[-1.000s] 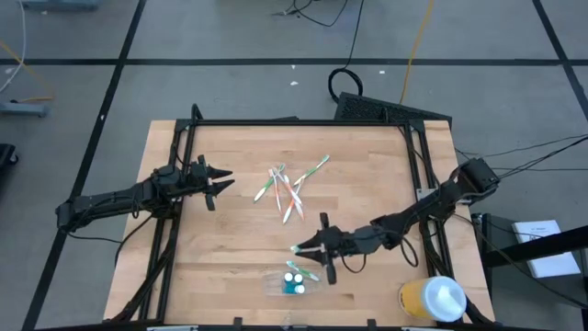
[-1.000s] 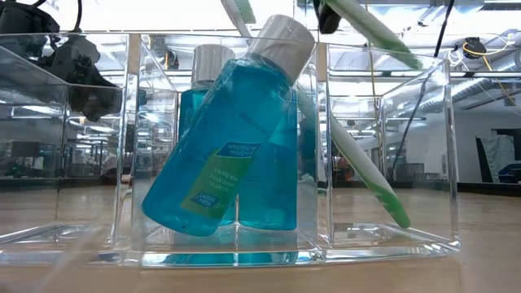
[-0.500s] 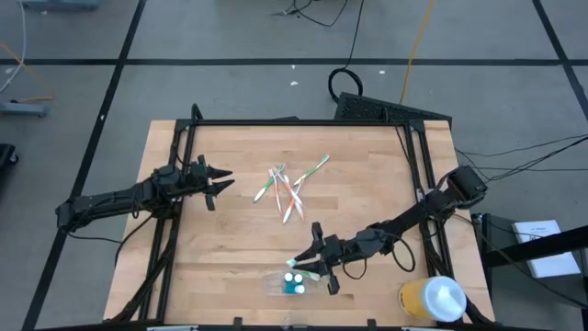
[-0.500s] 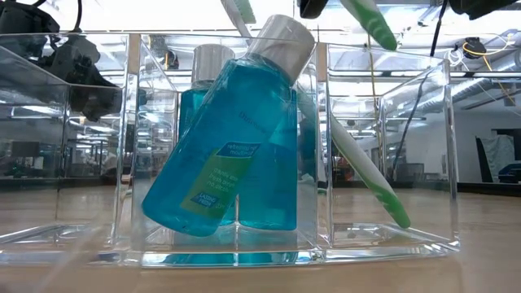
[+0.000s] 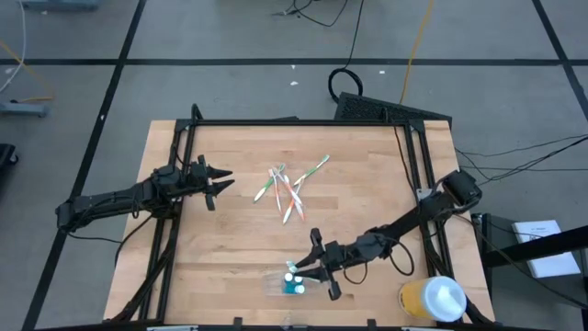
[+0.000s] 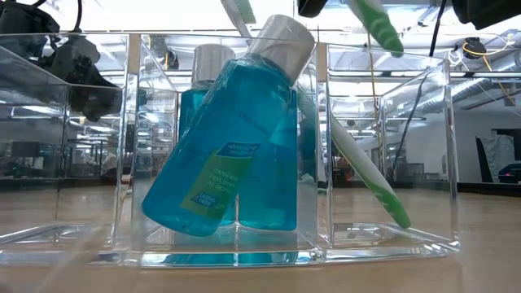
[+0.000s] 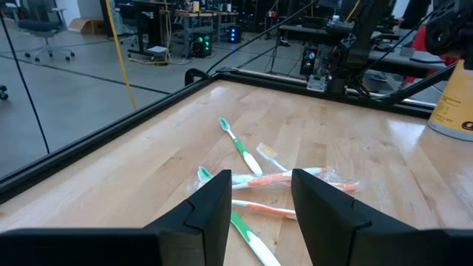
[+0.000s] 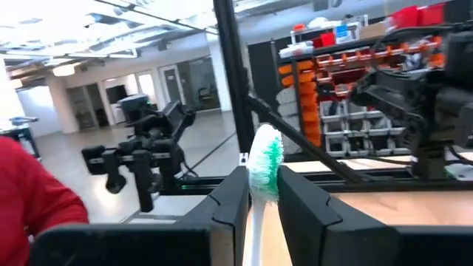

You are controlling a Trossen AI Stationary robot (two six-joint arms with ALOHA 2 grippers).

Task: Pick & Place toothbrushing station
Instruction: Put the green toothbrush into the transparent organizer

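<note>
At the table's left edge, the left gripper (image 5: 223, 182) hovers with its fingers spread, holding nothing. Near the front edge, the right gripper (image 5: 299, 271) pinches a white-and-green toothbrush (image 8: 262, 174) just above the clear rectangular plastic toothbrushing station (image 5: 292, 282). Its middle compartment holds three blue mouthwash bottles (image 6: 224, 130); the adjoining compartment holds a leaning green-and-white toothbrush (image 6: 366, 175).
</note>
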